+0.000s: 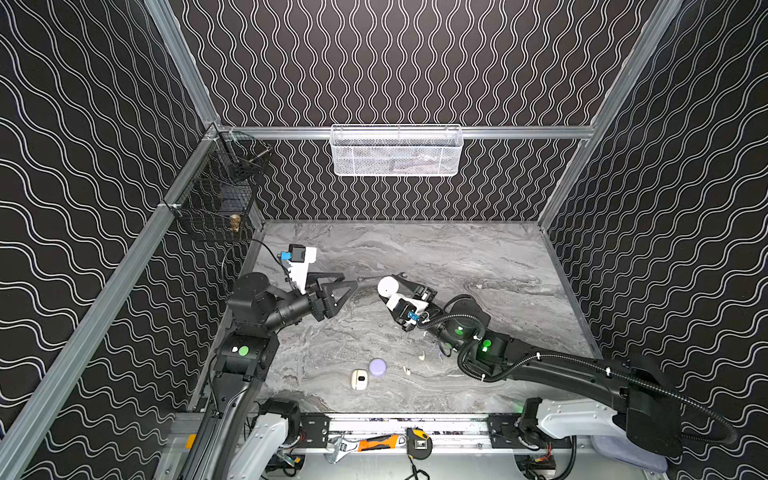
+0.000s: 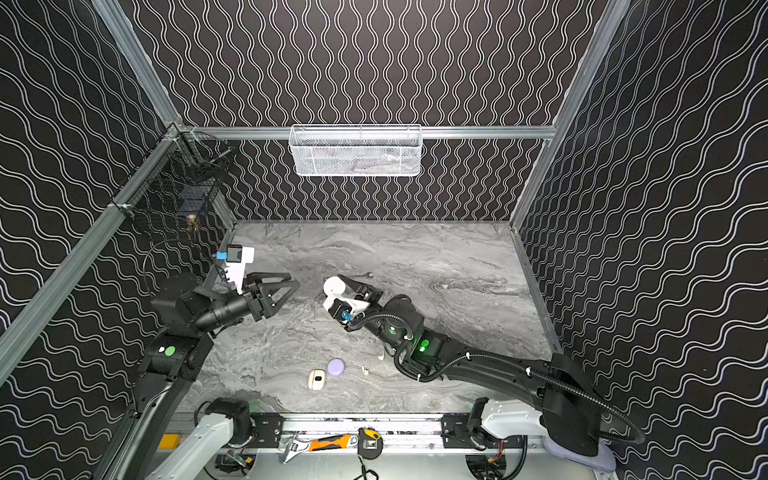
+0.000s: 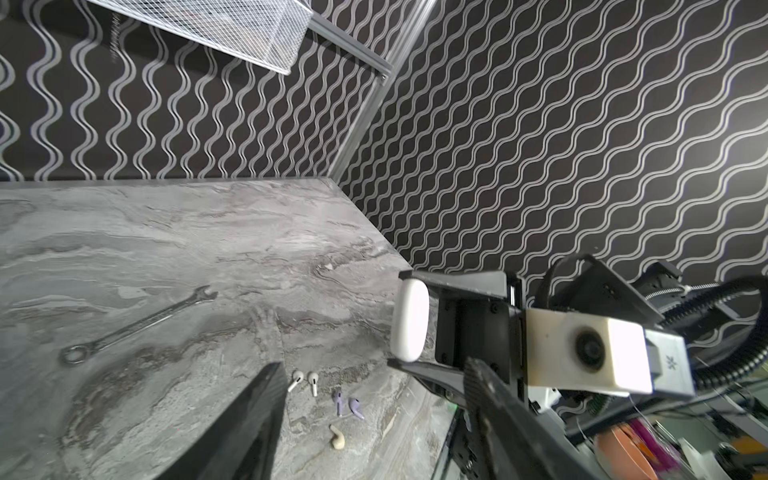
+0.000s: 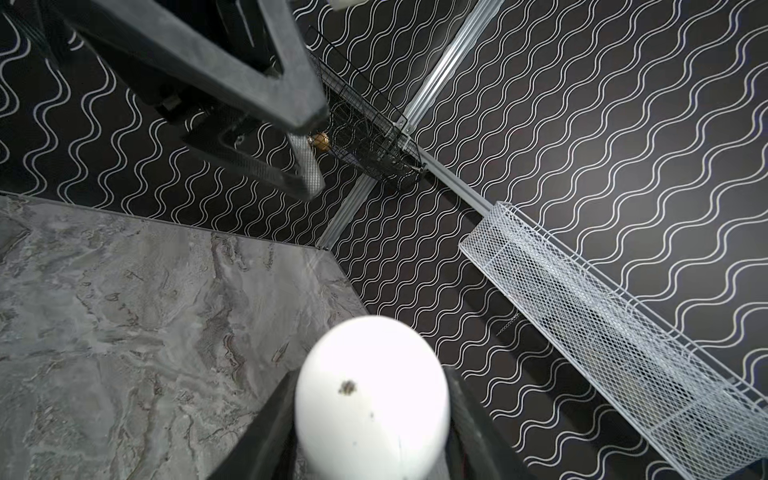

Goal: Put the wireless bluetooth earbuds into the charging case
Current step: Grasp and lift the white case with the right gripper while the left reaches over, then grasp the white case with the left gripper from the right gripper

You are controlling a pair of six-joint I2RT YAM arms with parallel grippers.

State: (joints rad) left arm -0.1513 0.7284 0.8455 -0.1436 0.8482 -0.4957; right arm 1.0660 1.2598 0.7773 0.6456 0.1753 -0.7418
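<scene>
Closest to my base, on the table [image 1: 478, 257], a cream case [image 1: 359, 379] and a round lavender case [image 1: 377, 367] lie just beside each other. A little further in, the earbuds lie loose on the marble. There is one small pale earbud [image 1: 406, 370] near the lavender case and a cream earbud [image 3: 337, 436]. Then come two lavender earbuds [image 3: 356, 408] side by side and two white earbuds [image 3: 312, 382] with stems, close together but not touching. None is in a case yet.

Above them my right gripper [image 1: 392, 286] is clamped on the white case [image 3: 409, 318], one finger on each side, holding it clear of the table. My left gripper [image 1: 350, 280] points straight at it with its jaws apart and nothing between them. Its tips are near the case but not on it.

I judge the step in hand to be opening this case. I see no raised lid, so it looks closed. The next move calls for me to bring one left fingertip to the lid's edge and lift it while my right grip holds firm. The shell is smooth and rounded, so a careless push could twist it out of my fingers. After that come the white earbuds, which seem the match.

Beyond my grippers a wrench [image 3: 137, 326] lies flat, well apart from the earbuds. A white basket [image 1: 395, 151] hangs on the far wall.
</scene>
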